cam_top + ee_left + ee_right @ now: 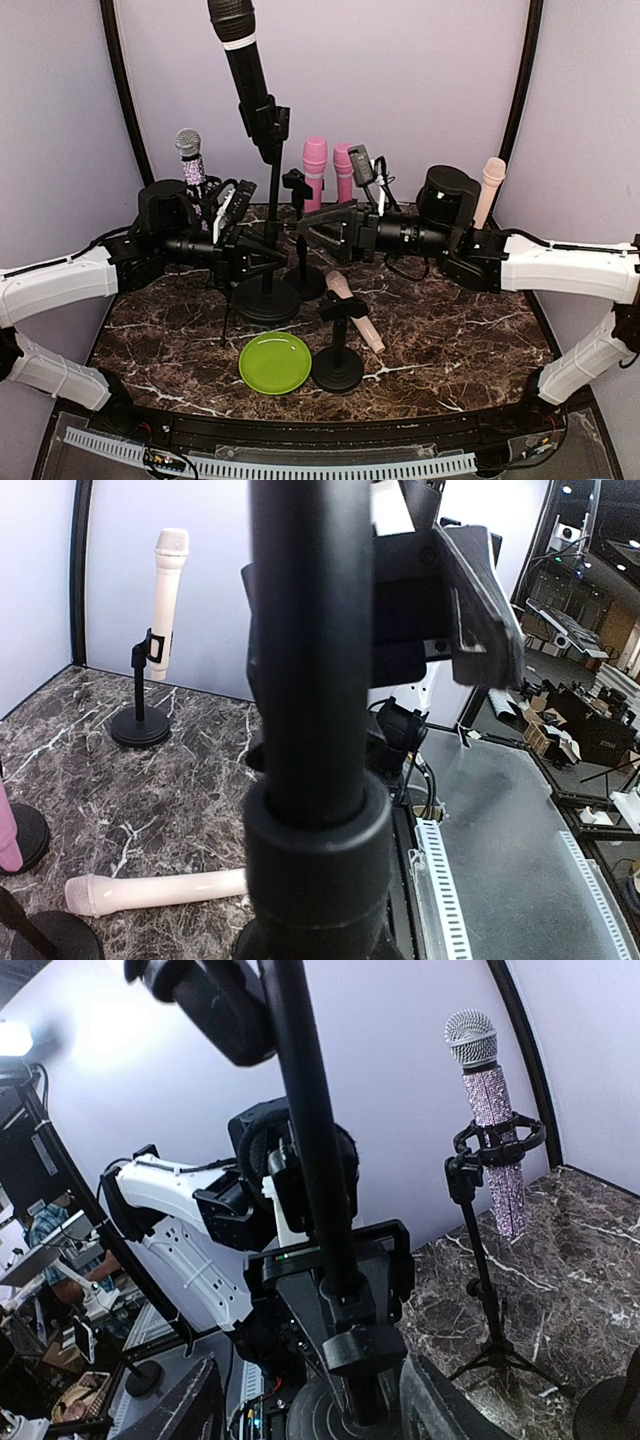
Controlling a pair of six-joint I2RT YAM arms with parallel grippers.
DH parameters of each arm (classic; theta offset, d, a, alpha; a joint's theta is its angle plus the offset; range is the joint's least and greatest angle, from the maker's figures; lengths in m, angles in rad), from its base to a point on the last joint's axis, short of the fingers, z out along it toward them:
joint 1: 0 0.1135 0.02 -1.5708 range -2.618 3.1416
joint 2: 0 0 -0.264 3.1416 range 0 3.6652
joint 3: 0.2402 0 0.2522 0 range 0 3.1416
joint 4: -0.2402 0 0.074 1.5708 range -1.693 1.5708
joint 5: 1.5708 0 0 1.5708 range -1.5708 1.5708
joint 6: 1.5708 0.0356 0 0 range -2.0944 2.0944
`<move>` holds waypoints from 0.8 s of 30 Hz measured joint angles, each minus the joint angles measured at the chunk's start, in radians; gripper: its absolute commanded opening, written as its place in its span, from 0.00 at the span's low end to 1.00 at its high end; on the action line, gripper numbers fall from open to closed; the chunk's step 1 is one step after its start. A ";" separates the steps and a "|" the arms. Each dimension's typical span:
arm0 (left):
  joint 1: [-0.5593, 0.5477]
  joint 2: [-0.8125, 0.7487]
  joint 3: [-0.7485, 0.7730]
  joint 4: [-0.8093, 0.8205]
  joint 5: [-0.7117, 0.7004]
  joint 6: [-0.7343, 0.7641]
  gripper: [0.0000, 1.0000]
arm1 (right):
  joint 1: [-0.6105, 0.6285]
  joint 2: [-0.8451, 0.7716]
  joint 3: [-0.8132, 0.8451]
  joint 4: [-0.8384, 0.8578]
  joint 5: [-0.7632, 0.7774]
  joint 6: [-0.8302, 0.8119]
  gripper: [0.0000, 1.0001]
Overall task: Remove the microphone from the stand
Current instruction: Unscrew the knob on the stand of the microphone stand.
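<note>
A black microphone [238, 45] sits clipped at the top of a tall black stand [272, 215] with a round base [266, 300]. My left gripper [260, 254] is shut on the stand's pole low down. In the left wrist view that pole [310, 680] fills the middle and hides the fingers. My right gripper [304, 232] hangs just right of the pole, open and empty. In the right wrist view its fingers [190, 1405] stand wide apart, the pole [315, 1160] ahead between them, untouched.
A pale pink microphone [358, 318] lies by a short stand [338, 365], next to a green plate [274, 362]. A glitter microphone [191, 160], two pink ones [316, 165] and a beige one [490, 185] stand at the back. An empty stand [298, 190] is close behind.
</note>
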 measured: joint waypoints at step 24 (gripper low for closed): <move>-0.019 0.000 0.000 -0.022 -0.030 0.053 0.00 | -0.065 0.144 0.047 0.143 -0.228 0.385 0.35</move>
